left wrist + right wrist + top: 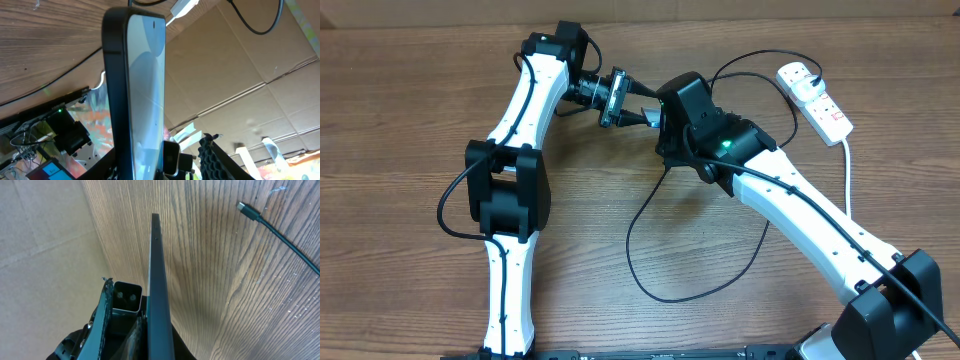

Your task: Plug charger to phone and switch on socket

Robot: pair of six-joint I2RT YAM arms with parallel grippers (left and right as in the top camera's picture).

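The phone (648, 107) is held on edge above the table between my two grippers, and it also shows in the left wrist view (145, 90) and the right wrist view (159, 290). My right gripper (660, 118) (142, 340) is shut on it. My left gripper (632, 108) (165, 165) is open around the phone, with its padded finger apart from the screen. The charger's black cable (650, 260) loops on the table. Its connector tip (247, 208) lies loose on the wood. The white plug (798, 76) sits in the socket (825, 110) at the back right.
The socket's thick white cord (847, 170) runs down the right side. A cardboard wall (45, 240) stands behind the table. The cable loop lies partly under the right arm.
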